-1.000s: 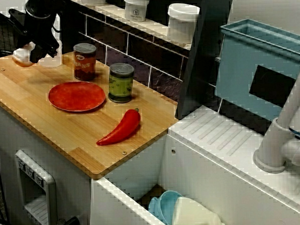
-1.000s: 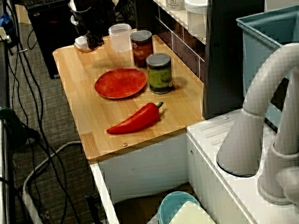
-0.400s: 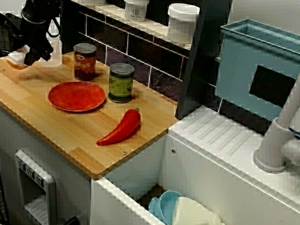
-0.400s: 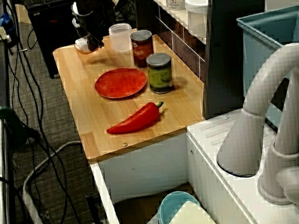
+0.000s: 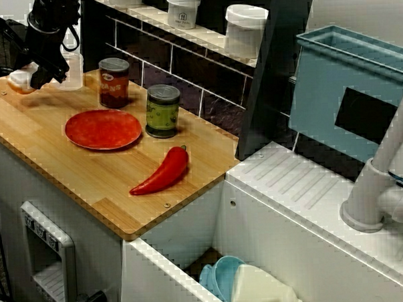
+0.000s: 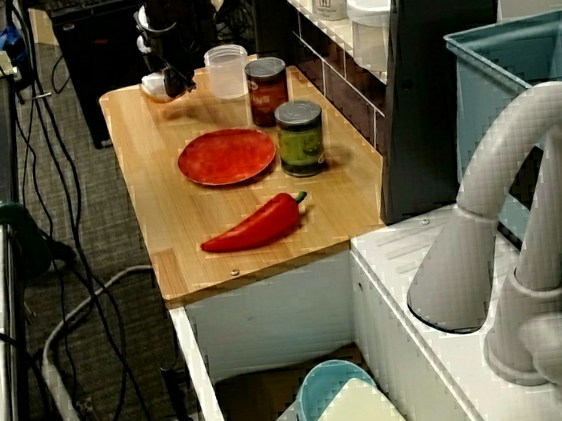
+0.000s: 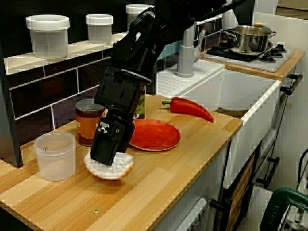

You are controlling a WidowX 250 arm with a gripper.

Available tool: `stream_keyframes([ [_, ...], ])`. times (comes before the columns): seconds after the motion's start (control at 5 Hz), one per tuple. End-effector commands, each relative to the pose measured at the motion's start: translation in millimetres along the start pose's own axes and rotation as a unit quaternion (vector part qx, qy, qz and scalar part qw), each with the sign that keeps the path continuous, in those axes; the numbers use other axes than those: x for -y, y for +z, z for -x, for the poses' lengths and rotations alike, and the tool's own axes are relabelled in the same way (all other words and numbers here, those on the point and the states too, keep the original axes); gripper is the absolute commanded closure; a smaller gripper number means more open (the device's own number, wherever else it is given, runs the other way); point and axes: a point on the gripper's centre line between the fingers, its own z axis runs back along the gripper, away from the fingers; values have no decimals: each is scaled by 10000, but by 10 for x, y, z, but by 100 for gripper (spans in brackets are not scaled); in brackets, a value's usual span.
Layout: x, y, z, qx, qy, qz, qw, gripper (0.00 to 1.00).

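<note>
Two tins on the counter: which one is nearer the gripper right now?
The red-labelled tin, standing beside the clear plastic cup. The green-labelled tin stands farther from the gripper, beside the red plate on the pepper's side.

A wooden bench [image 5: 102, 172] on white cabinets [image 5: 16, 186] runs along dark purple wall tiles [image 5: 198, 77] under a pale ledge [image 5: 213, 38]. A white sink [image 5: 272, 241] and pale faucet [image 6: 541, 243] fill the lower right; grey carpet [image 6: 101, 219] strewn with black cables [image 6: 53, 144] covers the left.
</note>
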Motion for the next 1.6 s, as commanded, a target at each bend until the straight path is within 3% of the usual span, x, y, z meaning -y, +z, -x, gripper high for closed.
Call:
stream_keyframes([
  [0.0,-126,102,-89,42,42,-183,9998,0],
  [0.8,-147,135,-87,-70,115,100,9999,0],
  [1.0,-99,308,-91,-120,58,431,9990,0],
  [1.4,-121,473,-75,-302,-28,933,9952,0],
])
